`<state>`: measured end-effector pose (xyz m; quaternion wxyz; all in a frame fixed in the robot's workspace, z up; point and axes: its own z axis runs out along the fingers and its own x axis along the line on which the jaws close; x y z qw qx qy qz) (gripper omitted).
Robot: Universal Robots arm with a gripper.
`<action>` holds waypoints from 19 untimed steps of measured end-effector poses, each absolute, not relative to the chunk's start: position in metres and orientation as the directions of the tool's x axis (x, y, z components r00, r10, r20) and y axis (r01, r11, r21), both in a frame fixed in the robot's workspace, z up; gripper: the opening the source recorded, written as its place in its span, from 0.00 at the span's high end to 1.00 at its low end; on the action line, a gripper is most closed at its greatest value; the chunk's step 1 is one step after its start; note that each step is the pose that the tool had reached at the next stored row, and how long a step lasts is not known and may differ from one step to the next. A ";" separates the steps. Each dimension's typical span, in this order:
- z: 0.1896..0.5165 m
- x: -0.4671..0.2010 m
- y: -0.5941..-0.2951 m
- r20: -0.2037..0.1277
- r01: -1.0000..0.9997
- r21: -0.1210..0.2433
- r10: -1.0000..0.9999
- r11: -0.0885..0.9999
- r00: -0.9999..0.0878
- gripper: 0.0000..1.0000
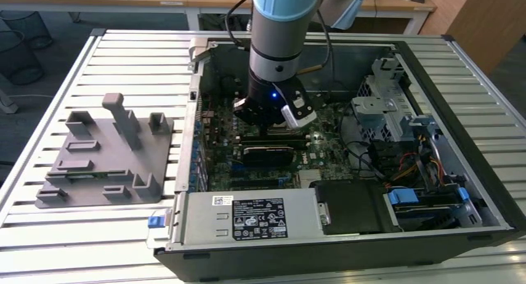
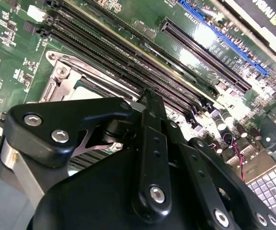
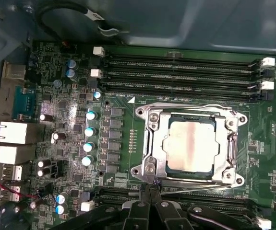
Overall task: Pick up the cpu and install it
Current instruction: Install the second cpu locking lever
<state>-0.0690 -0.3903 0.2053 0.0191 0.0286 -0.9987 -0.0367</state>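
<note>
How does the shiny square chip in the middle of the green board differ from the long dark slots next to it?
The cpu is a flat square with a silvery metal top; the memory slots are long, narrow black strips. The cpu sits alone inside a metal socket frame; the memory slots run in parallel rows with white clips at their ends. Both lie flat on the green motherboard, and the gripper sits close by the frame's edge.

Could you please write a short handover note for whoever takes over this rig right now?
Gripper: over the motherboard inside the open PC case, fingers together, nothing seen between them.
CPU: lying in the motherboard socket, inside its metal frame, beside the RAM slots.
Grey holder tray: on the table, at the exterior view's left.
Done: CPU placed in the socket.
Left: whether the socket is latched cannot be told.
</note>
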 end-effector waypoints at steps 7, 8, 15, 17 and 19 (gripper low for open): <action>0.204 -0.071 -0.395 0.035 -0.056 0.092 -0.059 0.994 -0.998 0.89; 0.204 -0.071 -0.395 0.035 -0.056 0.092 -0.059 0.994 -0.998 0.89; 0.204 -0.074 -0.398 0.035 -0.056 0.096 -0.059 0.994 -0.998 0.89; 0.203 -0.075 -0.398 0.035 -0.056 0.098 -0.060 0.994 -0.998 0.89; 0.201 -0.076 -0.398 0.034 -0.056 0.102 -0.060 0.993 -0.998 0.89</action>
